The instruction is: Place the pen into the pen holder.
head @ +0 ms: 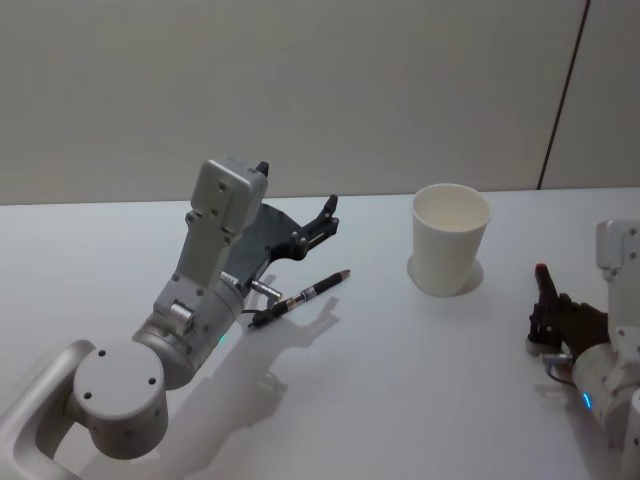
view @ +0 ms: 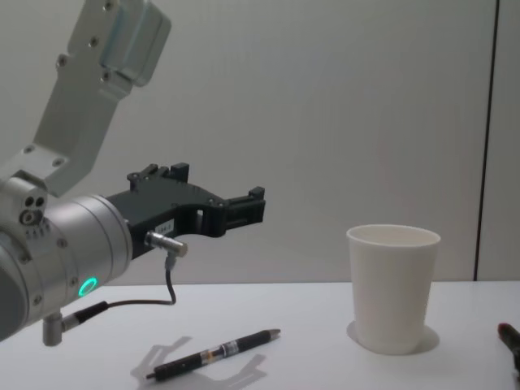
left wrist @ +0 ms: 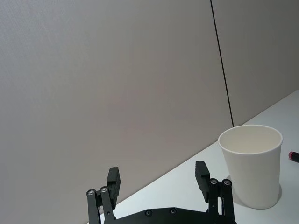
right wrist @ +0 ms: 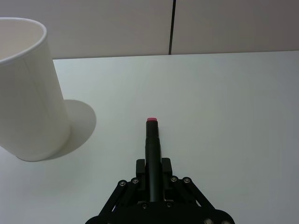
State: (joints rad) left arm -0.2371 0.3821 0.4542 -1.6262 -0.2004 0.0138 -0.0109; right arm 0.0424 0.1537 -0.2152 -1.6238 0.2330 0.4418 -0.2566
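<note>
The pen, dark with a grey tip, lies flat on the white table, also in the chest view. My left gripper hovers open above and just behind it, nothing between its fingers, pointing toward the back wall. The pen holder, a plain white paper cup, stands upright to the pen's right. My right gripper rests low at the table's right, shut on a dark red-tipped stick that points toward the back.
A plain wall runs behind the table's far edge. The red tip of the stick shows low at the right of the chest view. Bare tabletop lies between the pen and the cup.
</note>
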